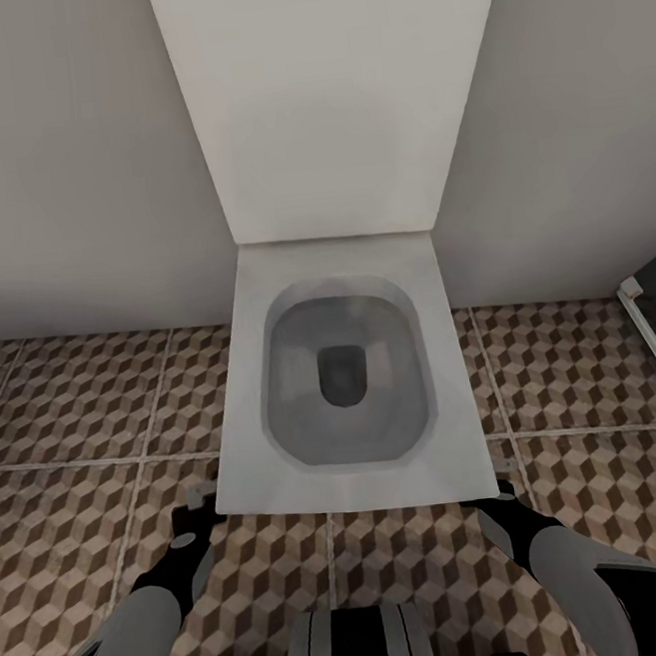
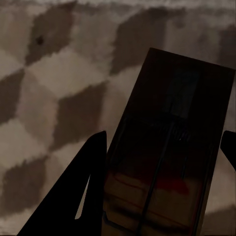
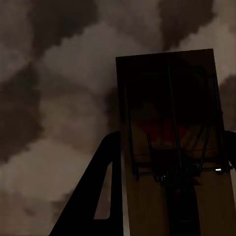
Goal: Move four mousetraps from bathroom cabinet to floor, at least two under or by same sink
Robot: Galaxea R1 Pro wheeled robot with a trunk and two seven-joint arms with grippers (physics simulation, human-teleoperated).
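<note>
Left gripper (image 2: pixel 162 147): in the left wrist view I see its two dark fingers either side of a mousetrap (image 2: pixel 172 147), pinching the wooden slab by its long edges; the patterned bathroom floor (image 2: pixel 49 98) fills the background close behind it.
Right gripper (image 3: pixel 172 167): the same story in the right wrist view, fingers pressed onto a second mousetrap (image 3: pixel 172 147) whose wire bar and red patch face the camera, floor tiles blurred behind.
Arms in the head view: I see the left arm at the lower left of the frame (image 1: pixel 185 557) and the right at the lower right (image 1: pixel 534 539), both low over the tiles, just in front of the toilet's front edge.
Toilet (image 1: pixel 344 387): it sits in the middle of the frame, lid up against the wall, so I am facing it, not the sink.
Step in hand, as I judge it: carrying two traps toward a drop spot.
Doing it well: I would not release here, since at least two traps must lie under or beside the sink; I should turn the base until the basin shows, keep both grips firm while moving, then lower each trap flat onto the tiles before parting the fingers.
Risk: a trap dropped from a tilt may land on edge or skid away.
</note>
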